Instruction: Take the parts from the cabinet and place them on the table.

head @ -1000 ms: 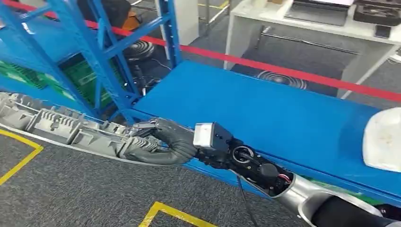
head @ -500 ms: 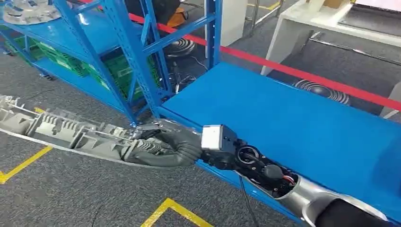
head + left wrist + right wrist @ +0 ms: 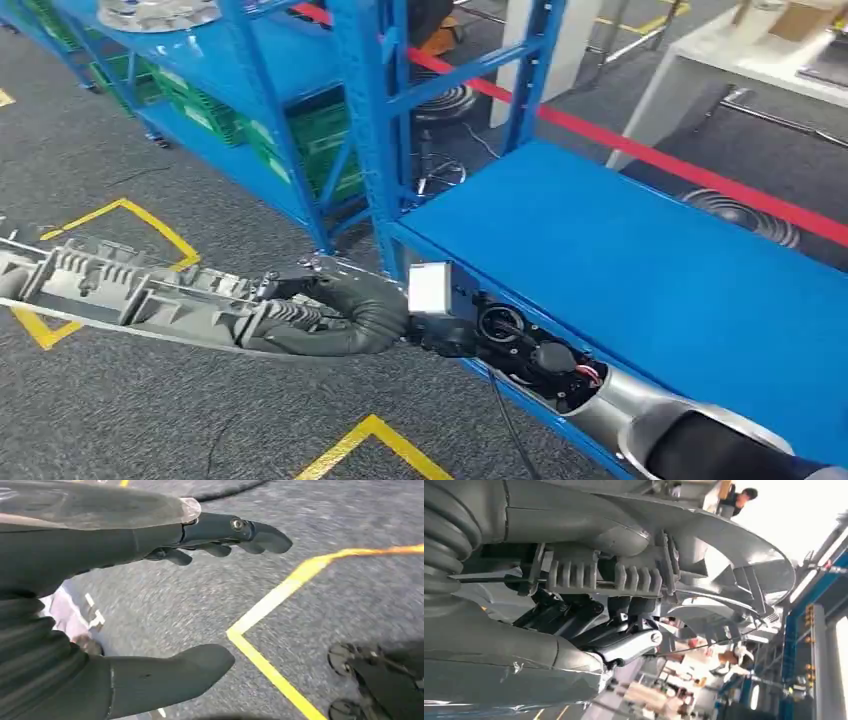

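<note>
The long grey part [image 3: 130, 295] runs off the head view's left edge, its far end unseen, and the right hand [image 3: 335, 312] wrapped around it covers the stretch in its grasp. In the right wrist view the part [image 3: 704, 555] hides most of that hand's fingers [image 3: 624, 647]. A round metal piece [image 3: 155, 12] on the blue cabinet [image 3: 365, 120] is cropped at the top edge. Background figures in the right wrist view are blurred.

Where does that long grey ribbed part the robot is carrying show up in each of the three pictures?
Head view: the long grey part stretches from the left edge to the middle, gripped by the right hand.
Left wrist view: not in it; the left hand hangs over the floor.
Right wrist view: its ribs run across the upper middle.
Shared landmark: the yellow floor tape.
</note>
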`<act>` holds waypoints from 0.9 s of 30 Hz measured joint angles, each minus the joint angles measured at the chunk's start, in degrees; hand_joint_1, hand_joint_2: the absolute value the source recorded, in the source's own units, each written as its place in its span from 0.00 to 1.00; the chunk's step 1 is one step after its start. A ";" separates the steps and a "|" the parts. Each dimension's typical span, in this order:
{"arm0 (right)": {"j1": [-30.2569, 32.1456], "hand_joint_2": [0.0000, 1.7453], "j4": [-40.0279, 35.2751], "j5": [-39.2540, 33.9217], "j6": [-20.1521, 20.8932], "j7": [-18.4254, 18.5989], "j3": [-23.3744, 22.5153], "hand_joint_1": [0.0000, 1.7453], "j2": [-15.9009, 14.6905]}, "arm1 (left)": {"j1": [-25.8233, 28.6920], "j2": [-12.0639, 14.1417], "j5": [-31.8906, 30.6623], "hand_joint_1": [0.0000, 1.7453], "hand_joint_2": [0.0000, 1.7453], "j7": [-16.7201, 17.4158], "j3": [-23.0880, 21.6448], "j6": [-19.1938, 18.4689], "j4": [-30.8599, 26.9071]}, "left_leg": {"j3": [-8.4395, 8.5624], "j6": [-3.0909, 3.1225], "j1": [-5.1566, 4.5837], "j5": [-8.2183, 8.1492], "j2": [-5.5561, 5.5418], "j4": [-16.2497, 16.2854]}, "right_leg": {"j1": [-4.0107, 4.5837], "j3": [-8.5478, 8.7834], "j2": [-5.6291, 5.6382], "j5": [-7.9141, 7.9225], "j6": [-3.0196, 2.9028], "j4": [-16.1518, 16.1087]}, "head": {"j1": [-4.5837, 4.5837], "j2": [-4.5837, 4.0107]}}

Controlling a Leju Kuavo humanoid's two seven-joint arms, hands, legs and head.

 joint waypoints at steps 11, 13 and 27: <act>0.54 1.00 2.95 0.20 -0.07 -1.01 0.20 1.00 0.22 | -0.04 2.78 2.23 0.00 1.00 2.75 3.34 0.92 0.11 | -0.26 -0.21 -0.17 -0.72 -6.35 1.24 | -0.47 -2.50 7.71 1.95 -0.70 0.38 | 1.49 0.00; 1.07 1.00 3.32 0.33 0.20 -1.25 0.22 1.00 0.37 | 0.25 2.93 2.23 0.00 1.00 2.86 3.52 1.01 0.11 | -0.46 -1.08 0.27 -0.37 -7.22 0.64 | 0.11 -2.55 7.10 1.96 -1.25 0.69 | 1.40 0.00; 1.75 1.00 4.83 0.85 0.77 -1.77 0.02 1.00 1.46 | -0.11 3.08 1.36 0.00 1.00 3.43 3.98 1.05 0.11 | -0.53 -1.01 -0.57 -0.14 0.80 0.71 | 0.58 -0.97 0.83 1.30 -1.54 -0.29 | -0.17 0.00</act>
